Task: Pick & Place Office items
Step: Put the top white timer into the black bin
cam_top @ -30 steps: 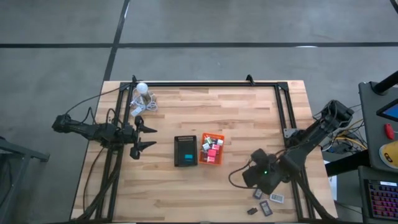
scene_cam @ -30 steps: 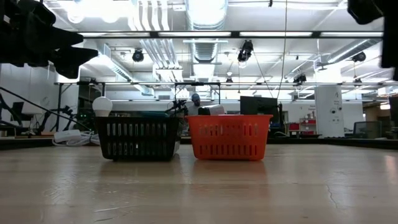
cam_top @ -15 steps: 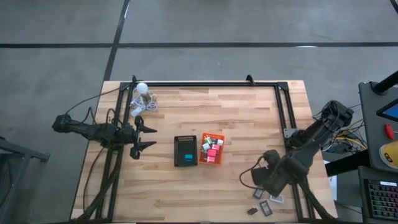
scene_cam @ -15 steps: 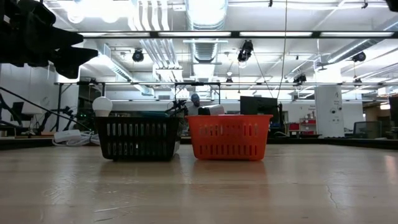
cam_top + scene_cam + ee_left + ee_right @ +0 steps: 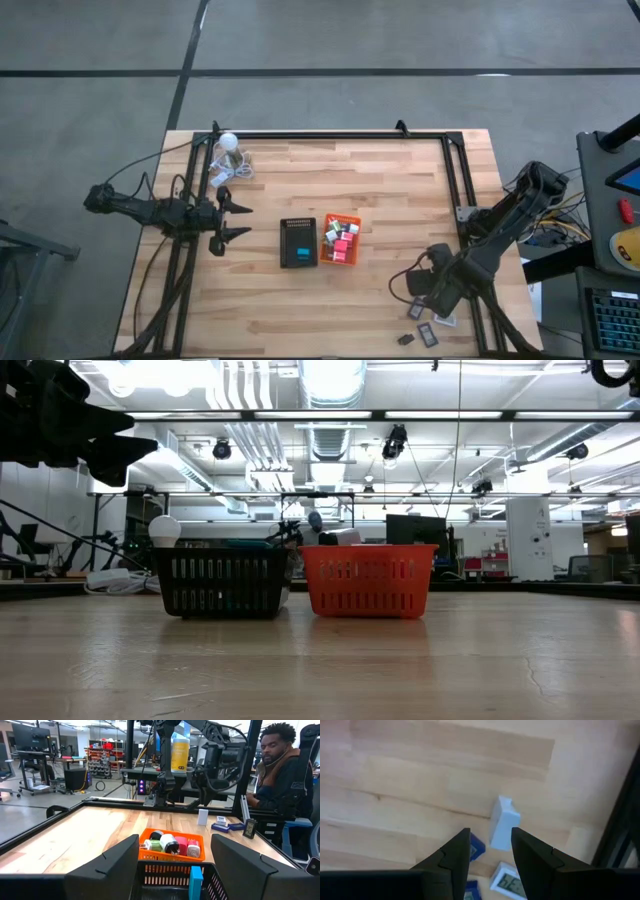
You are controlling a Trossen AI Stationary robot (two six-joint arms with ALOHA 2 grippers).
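Note:
Several small office items lie on the table near its right front corner: an upright pale block (image 5: 503, 824), blue pieces (image 5: 476, 847) and a white display piece (image 5: 506, 883); from above they show as dark flat pieces (image 5: 427, 334). My right gripper (image 5: 490, 840) hangs over them, pointing down, open and empty, with the pale block just beyond its fingertips. More items fill the orange tray (image 5: 340, 240), which stands next to the black tray (image 5: 298, 243). My left gripper (image 5: 236, 220) waits level at the table's left, open, pointing at the trays (image 5: 172, 845).
A white light bulb with coiled cable (image 5: 228, 143) stands at the far left corner. A black frame (image 5: 452, 160) runs along the table's far and right edges. A person (image 5: 280, 765) sits beyond the right edge. Bare wood lies between the trays and the right gripper.
My right gripper has shifted a little toward the table's right edge, over the loose items, and its wrist has rolled as it went. The items and trays have stayed where they were.

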